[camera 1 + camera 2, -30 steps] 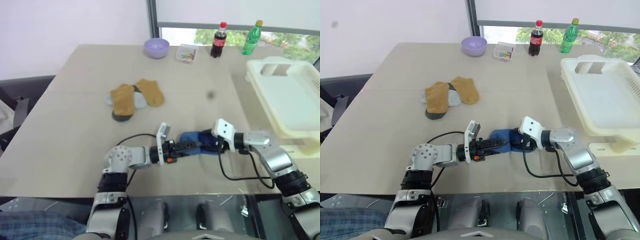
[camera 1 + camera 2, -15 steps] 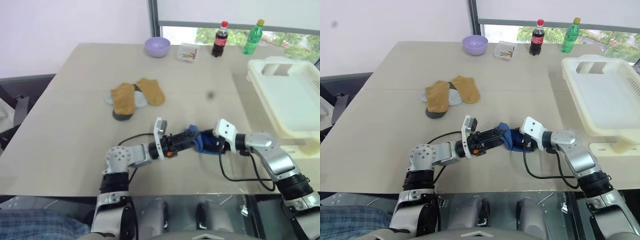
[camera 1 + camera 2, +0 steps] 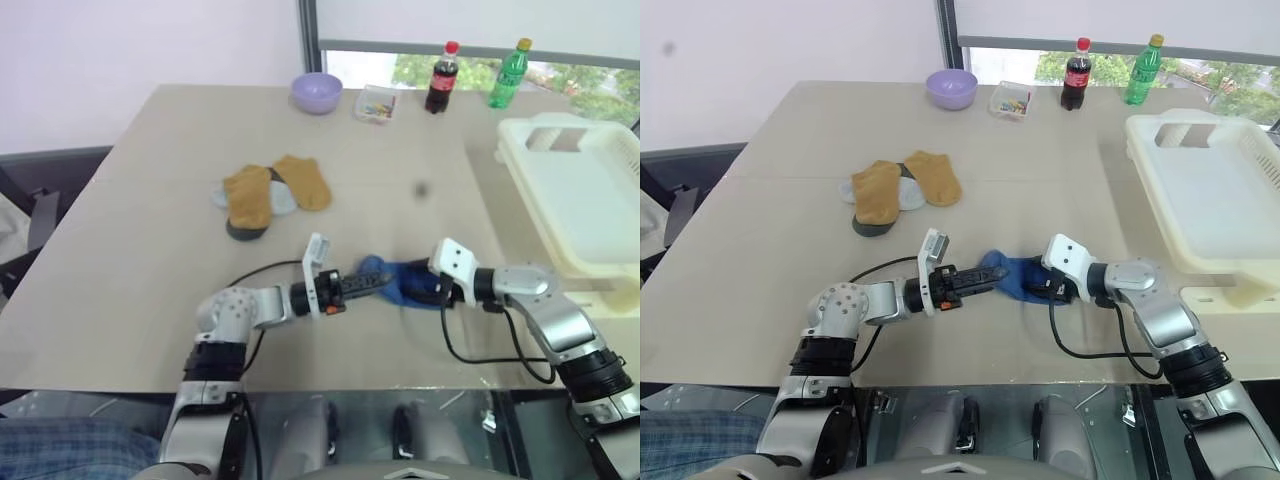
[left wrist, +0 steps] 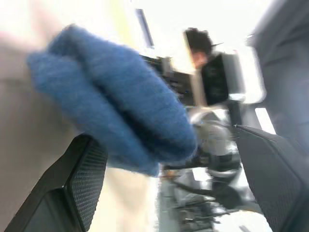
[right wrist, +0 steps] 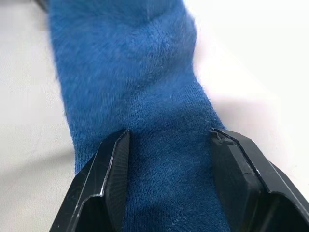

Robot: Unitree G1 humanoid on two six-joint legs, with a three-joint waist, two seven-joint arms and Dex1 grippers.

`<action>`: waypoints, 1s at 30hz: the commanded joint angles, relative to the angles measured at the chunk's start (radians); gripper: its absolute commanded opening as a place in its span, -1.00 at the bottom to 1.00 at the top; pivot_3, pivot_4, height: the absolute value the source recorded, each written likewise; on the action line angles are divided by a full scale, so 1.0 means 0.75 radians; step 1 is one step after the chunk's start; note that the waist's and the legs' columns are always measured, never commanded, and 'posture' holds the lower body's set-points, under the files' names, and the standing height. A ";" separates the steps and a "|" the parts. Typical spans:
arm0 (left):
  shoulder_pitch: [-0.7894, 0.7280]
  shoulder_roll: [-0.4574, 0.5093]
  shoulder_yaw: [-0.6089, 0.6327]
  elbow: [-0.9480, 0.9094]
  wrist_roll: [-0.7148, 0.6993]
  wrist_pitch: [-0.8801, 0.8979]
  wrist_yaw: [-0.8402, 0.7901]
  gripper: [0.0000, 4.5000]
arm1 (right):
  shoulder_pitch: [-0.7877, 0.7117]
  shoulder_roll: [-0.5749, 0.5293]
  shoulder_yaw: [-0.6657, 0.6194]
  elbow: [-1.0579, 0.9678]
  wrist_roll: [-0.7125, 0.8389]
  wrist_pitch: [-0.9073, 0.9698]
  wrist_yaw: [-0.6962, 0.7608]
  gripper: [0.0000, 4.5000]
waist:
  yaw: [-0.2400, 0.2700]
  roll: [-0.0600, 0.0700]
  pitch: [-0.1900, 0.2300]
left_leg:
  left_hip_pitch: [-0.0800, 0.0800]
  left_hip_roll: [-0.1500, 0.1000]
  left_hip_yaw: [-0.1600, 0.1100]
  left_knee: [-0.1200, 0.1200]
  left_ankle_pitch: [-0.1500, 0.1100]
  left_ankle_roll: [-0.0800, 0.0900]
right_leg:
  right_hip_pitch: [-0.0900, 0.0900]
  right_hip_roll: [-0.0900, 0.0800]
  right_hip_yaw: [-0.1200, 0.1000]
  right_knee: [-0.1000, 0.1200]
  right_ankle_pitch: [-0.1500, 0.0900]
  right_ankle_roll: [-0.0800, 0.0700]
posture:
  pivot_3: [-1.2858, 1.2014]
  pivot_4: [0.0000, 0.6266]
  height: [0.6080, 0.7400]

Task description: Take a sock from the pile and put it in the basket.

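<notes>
A blue sock [image 3: 398, 281] lies stretched between my two grippers near the table's front edge. My right gripper [image 5: 169, 133] is shut on the sock's right end, its fingers [image 5: 113, 159] pressing both sides of the fabric. My left gripper [image 3: 366, 283] points right at the sock's free end and is open, its wide-set fingers [image 4: 87, 159] either side of the folded blue sock [image 4: 120, 106]. The pile [image 3: 262, 195] of mustard-tan socks over grey and dark ones sits farther back on the left. The cream basket [image 3: 590, 200] stands at the table's right edge.
At the table's far edge stand a purple bowl [image 3: 317, 93], a small clear tray [image 3: 375, 103], a cola bottle [image 3: 441, 78] and a green bottle [image 3: 506, 75]. Black cables loop off both wrists. A dark chair [image 3: 40, 200] stands off the left side.
My left wrist has rolled and its arm has swung outward, the gripper staying at the sock's free end. That end rose briefly and has settled. The right gripper has kept still.
</notes>
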 commanded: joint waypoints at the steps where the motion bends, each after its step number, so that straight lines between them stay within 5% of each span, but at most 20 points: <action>1: -0.040 -0.027 -0.016 0.020 0.038 -0.082 -0.035 0.92 | 0.029 -0.013 0.015 0.018 -0.025 0.026 -0.003 0.18 | -0.001 0.000 0.000 | 0.000 0.000 0.000 0.000 0.000 0.000 | 0.000 0.000 0.000 0.000 0.000 0.000 | 0.03 -0.52 0.89; 17: -0.065 -0.098 0.029 -0.007 -0.009 -0.115 -0.091 0.92 | 0.034 -0.071 -0.021 -0.033 -0.035 0.043 -0.005 0.18 | 0.002 -0.002 0.004 | -0.001 0.000 -0.001 -0.002 0.000 0.000 | 0.000 0.000 -0.002 -0.001 0.000 0.000 | 0.03 -0.52 0.89; 30: -0.127 -0.172 -0.028 0.130 0.046 -0.162 -0.171 0.92 | 0.112 -0.223 -0.093 -0.336 0.019 0.205 -0.004 0.18 | 0.003 -0.003 0.010 | -0.014 -0.001 -0.010 -0.001 0.002 -0.002 | -0.001 0.009 -0.014 -0.009 0.000 0.001 | 0.03 -0.52 0.89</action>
